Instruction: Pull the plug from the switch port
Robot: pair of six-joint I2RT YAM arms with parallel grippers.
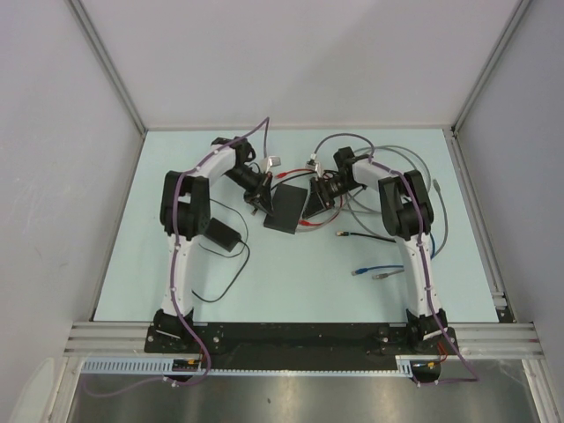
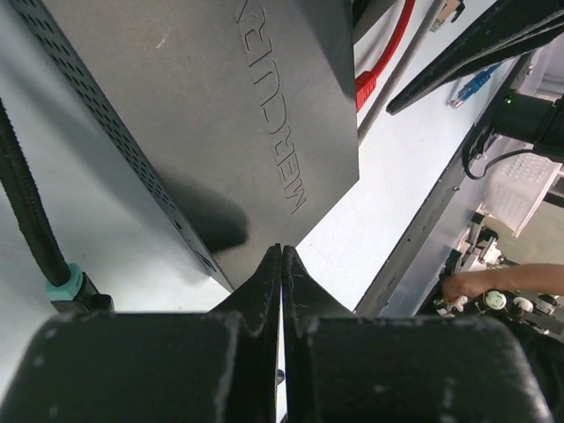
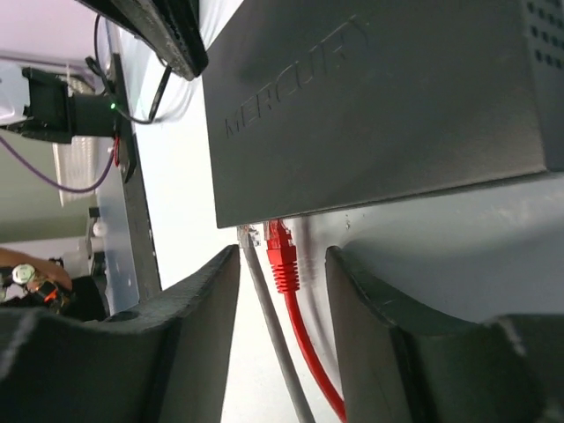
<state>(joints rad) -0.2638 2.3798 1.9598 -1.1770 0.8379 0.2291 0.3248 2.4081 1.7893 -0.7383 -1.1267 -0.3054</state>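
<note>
Plug (image 3: pixel 280 254) red, rigid, likely latched: pinch body at switch (image 3: pixel 370 97) port | cable (image 3: pixel 304 352) soft | right hand (image 3: pixel 282 256) part-wide astride plug, not touching | left hand (image 2: pixel 282 254) closed at switch corner

My top camera looks down from behind; my wrist cameras closely flank one flat matte-black rectangular switch (image 1: pixel 286 210).

Left arm (image 1: pixel 181 264), right arm (image 1: pixel 421 273): white link shells, black joint housings noted. Purple cable (image 1: pixel 257 130) seen run along each arm, looped free near wrist. Black base plates (image 1: pixel 172 333) seen at near rail. Left gripper (image 2: pixel 281 256), right gripper (image 3: pixel 282 256): jaws matte black, grainy, tapered.
</note>
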